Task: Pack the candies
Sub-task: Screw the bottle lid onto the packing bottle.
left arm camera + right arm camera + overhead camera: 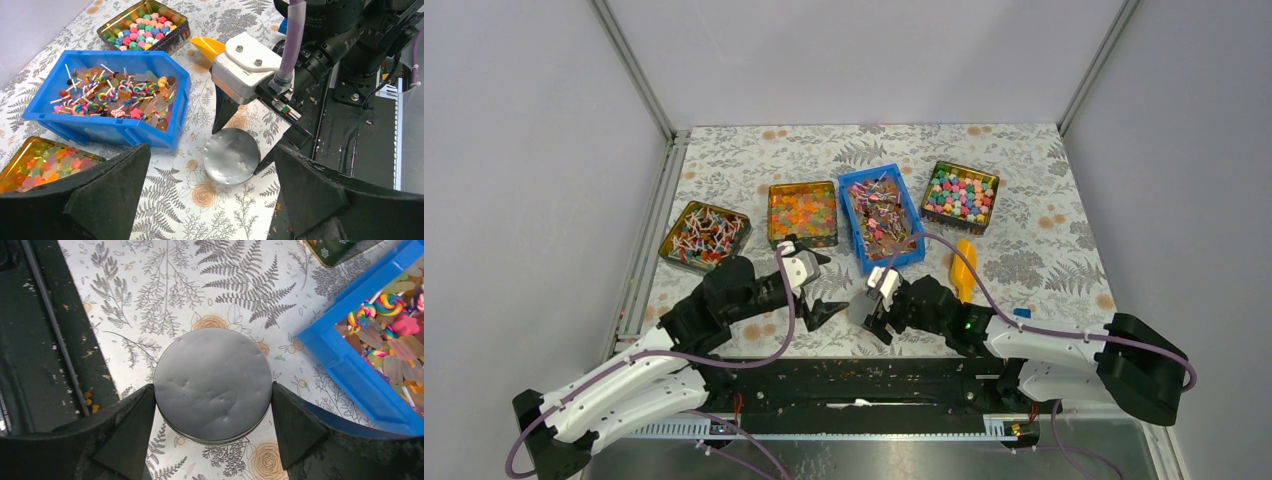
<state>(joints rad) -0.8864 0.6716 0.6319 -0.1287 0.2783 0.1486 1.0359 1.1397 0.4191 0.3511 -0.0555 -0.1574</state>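
Observation:
The candies [879,212] are small mixed pink, purple, red, brown and white sweets, some on white sticks, filling a blue bin [860,243]; they also show in the left wrist view [112,95]. A round silver tin [212,385] with a dented lid lies on the cloth near the front edge. My right gripper [212,427] has one finger against each side of the tin and grips it. It shows in the left wrist view [231,156] too. My left gripper [210,200] is open and empty just left of the tin, and it shows from above [819,300].
A tin of orange and yellow jellies [802,213] stands left of the bin. A tin of pastel sweets [961,195] stands at the right. A tin of small lollipops on white sticks [704,235] is at the far left. A yellow scoop [964,268] lies by the bin.

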